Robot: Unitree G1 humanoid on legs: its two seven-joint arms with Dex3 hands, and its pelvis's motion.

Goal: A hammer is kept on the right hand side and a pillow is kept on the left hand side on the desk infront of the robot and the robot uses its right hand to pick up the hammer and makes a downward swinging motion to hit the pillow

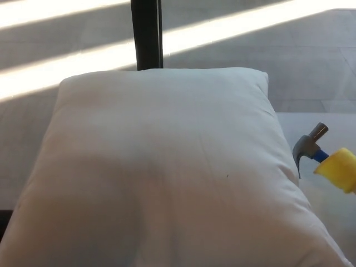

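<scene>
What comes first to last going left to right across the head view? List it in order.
white pillow → grey hammer head → blue hammer neck → yellow hammer handle at the right edge. The dark post behind the pillow overlaps it in this order, so it is left out.

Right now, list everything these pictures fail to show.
Head view, all of it:
- Right hand: out of frame past the right edge; only the hammer head and the top of its yellow grip show.
- Left hand: not in view.
- Hammer-to-pillow contact: the head sits beside the right edge; touching or apart is unclear.
- Desk: mostly covered by the pillow.
</scene>
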